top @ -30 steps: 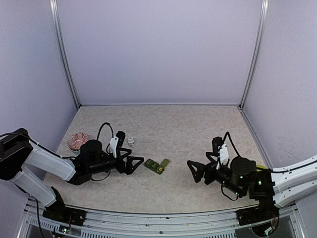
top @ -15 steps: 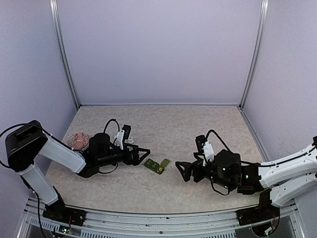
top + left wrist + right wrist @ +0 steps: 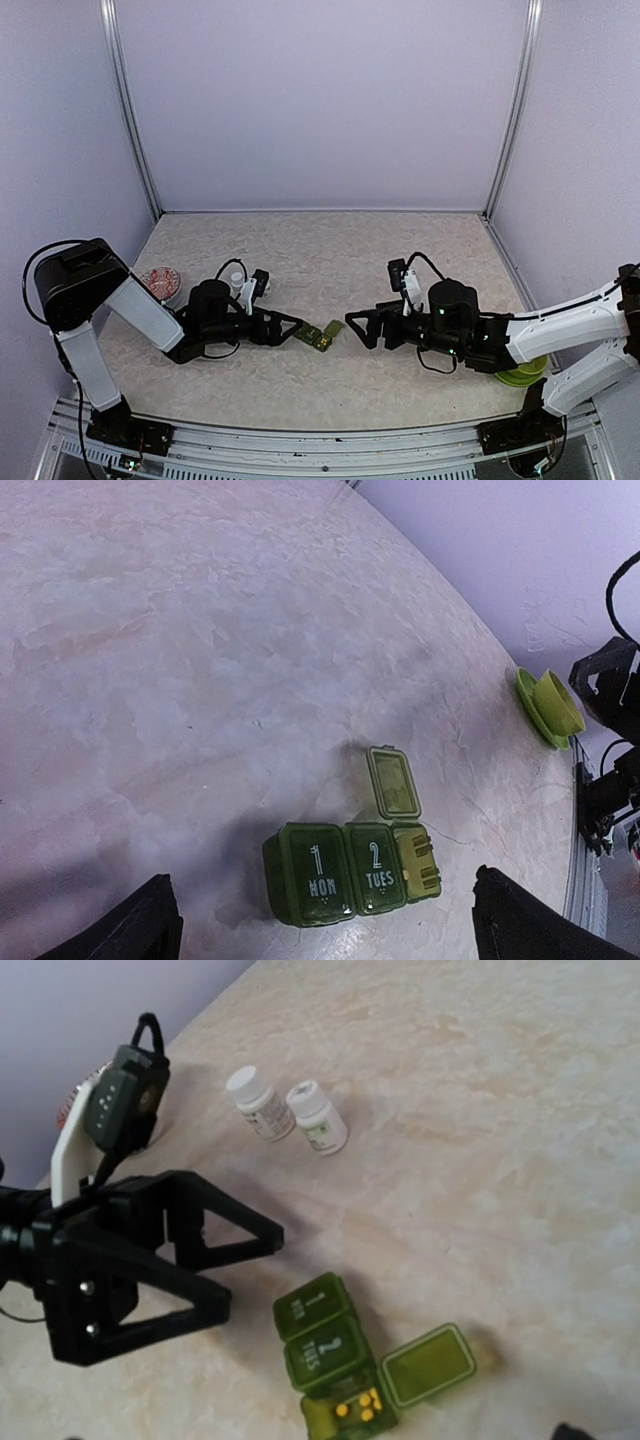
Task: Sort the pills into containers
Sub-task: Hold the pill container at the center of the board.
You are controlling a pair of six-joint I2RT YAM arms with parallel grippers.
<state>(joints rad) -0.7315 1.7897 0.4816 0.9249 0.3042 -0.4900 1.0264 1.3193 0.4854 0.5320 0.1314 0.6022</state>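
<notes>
Pill organizer (image 3: 320,335) sits mid-table, left gripper (image 3: 297,328) at its 9 o'clock, right gripper (image 3: 352,333) at 3. Two bottles (image 3: 262,1108) at 10 o'clock, dish (image 3: 160,282) beyond them.

Green pillbox (image 3: 335,1360), three cells in a row, labels up: MON and TUES shut, third open, lid (image 3: 430,1363) flipped back flat, yellow pills (image 3: 357,1406) inside. Two capped white bottles (image 3: 263,1105) side by side near it; pink dish (image 3: 160,282) farther left.
</notes>
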